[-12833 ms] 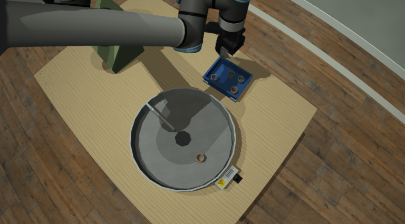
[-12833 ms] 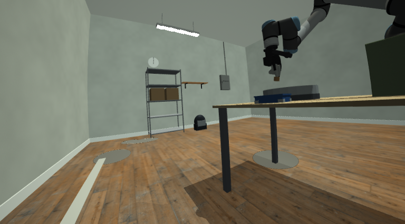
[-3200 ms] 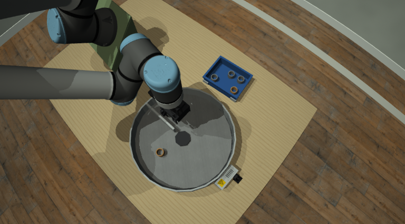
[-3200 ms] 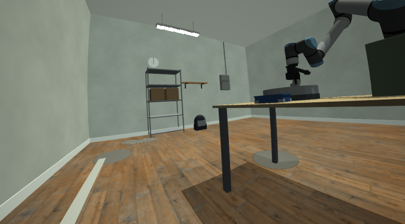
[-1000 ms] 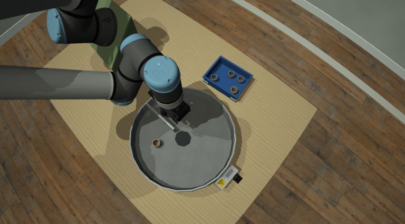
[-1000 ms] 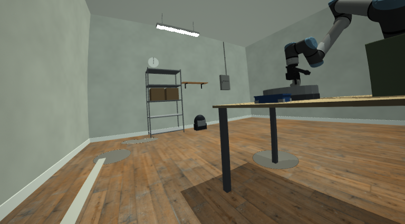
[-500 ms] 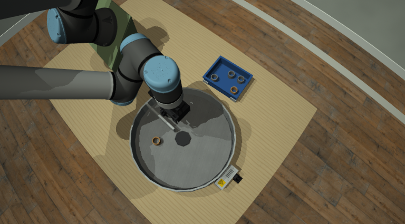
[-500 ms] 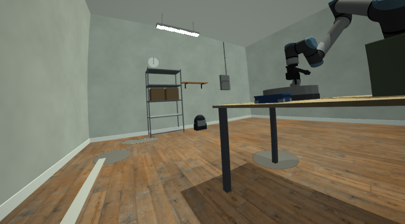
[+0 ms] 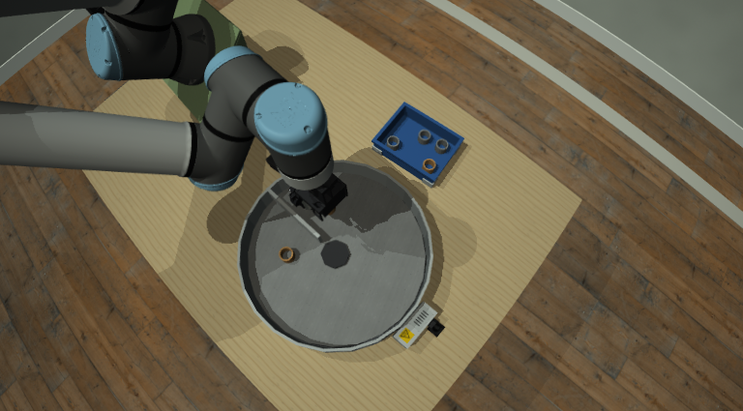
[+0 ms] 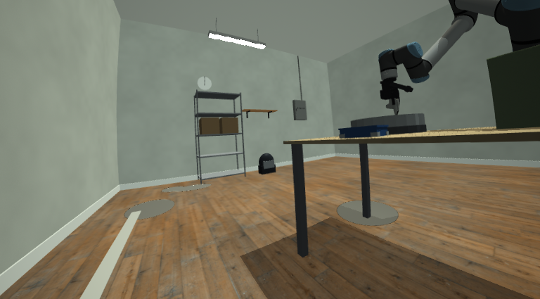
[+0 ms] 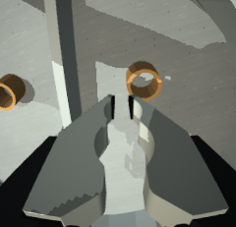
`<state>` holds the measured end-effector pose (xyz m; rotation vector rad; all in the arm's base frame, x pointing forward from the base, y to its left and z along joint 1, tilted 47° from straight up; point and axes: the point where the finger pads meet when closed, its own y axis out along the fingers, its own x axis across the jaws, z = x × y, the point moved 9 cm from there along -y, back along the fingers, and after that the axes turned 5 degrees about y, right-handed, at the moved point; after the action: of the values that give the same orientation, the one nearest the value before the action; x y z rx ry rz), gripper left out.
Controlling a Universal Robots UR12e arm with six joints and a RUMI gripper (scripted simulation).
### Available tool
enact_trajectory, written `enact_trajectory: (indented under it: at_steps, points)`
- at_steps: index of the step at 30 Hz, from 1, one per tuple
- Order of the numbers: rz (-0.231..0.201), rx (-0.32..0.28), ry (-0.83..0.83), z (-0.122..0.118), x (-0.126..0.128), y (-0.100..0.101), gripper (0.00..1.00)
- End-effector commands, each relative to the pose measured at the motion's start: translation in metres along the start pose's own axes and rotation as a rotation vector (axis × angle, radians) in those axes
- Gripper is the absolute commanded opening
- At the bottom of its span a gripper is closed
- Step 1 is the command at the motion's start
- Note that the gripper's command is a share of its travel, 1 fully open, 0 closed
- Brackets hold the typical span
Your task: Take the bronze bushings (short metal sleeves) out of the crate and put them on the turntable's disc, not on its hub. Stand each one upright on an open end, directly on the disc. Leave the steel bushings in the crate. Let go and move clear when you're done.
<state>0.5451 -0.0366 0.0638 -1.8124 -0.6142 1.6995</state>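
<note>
My gripper (image 9: 323,216) (image 10: 396,113) (image 11: 121,96) is shut with nothing between its fingertips, which show only a narrow gap, low over the turntable's disc (image 9: 350,302). A bronze bushing (image 11: 142,68) stands upright on the disc just beyond the right fingertip; in the top view the gripper hides most of it. Another bronze bushing (image 9: 286,260) (image 11: 16,84) stands upright on the disc, left of the dark hub (image 9: 335,254). The blue crate (image 9: 407,157) (image 10: 360,132) holds one bronze bushing (image 9: 430,171) near its front corner and three steel bushings, one (image 9: 393,147) apart on the left.
A straight bar (image 9: 295,215) (image 11: 60,89) reaches over the disc from the rim towards the hub, close to my gripper. A raised wall (image 9: 430,269) rings the disc. A control box (image 9: 417,324) with a warning label sits outside it. The crate stands beside the turntable.
</note>
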Motion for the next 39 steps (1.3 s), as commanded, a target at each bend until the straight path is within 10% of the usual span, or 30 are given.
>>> enact_trajectory:
  at_steps: [1,39]
  points:
    - [0.0,0.003,0.001,-0.0006,0.0001,-0.0152,0.06]
    - [0.0,0.003,0.001,-0.0007,0.0001,-0.0239,0.06]
